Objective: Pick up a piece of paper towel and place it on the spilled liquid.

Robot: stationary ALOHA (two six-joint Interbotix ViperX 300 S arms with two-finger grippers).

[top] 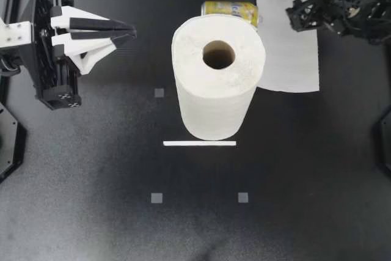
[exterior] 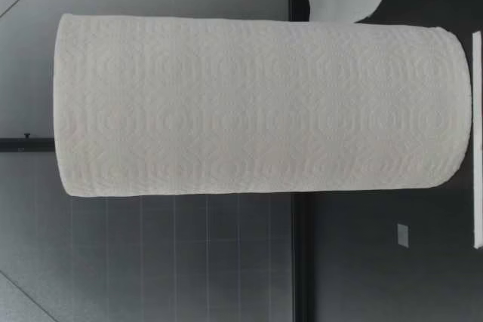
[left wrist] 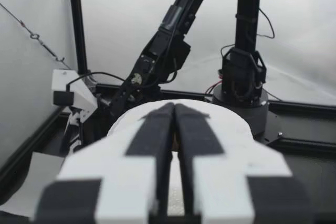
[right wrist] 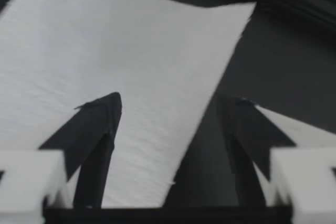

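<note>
My right pincer [top: 291,18] hangs wide open over the loose sheet of paper towel [top: 287,59], which lies flat near the table's [top: 91,169] far right corner. One finger is above the sheet, the other past its edge. My left pincer [top: 132,31] is pressed closed on nothing near the left edge. The roll [top: 214,102] stands upright mid-table, with a yellow can [top: 229,9] on its side behind it.

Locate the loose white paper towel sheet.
Top view: the loose white paper towel sheet lies right of the upright white paper towel roll, under my open right hand.
</note>
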